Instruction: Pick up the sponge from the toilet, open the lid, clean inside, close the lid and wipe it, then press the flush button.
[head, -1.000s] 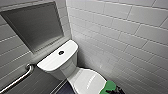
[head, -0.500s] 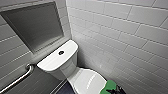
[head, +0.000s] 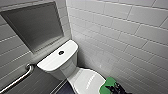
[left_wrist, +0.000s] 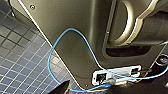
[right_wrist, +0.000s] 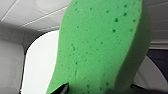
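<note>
Right wrist view: the sponge is looming just in front of the camera, its pitted green face standing on edge. The right pincer is clamping its lower end, jaws closed onto the foam. Glossy white is curving behind the block.

From the left wrist, a thin blue cable is looping across the robot's own dark plate, and a floor of small dark blue tiles is lying beneath. How the left pincer is standing, open or closed, I cannot tell.

In the head view, the sponge is hanging in the dark pincer at the bottom edge, beside the right front rim of the lid; whether it is touching the lid I cannot tell. The lid is lying shut on the toilet, grey lettering showing near its front. Behind it the tank is carrying the flush button in the middle of its flat top. A metal grab rail is running along the left wall. Farther back, a grey recessed niche is sitting above the tank, and a white tiled wall is stretching off to the right.
</note>
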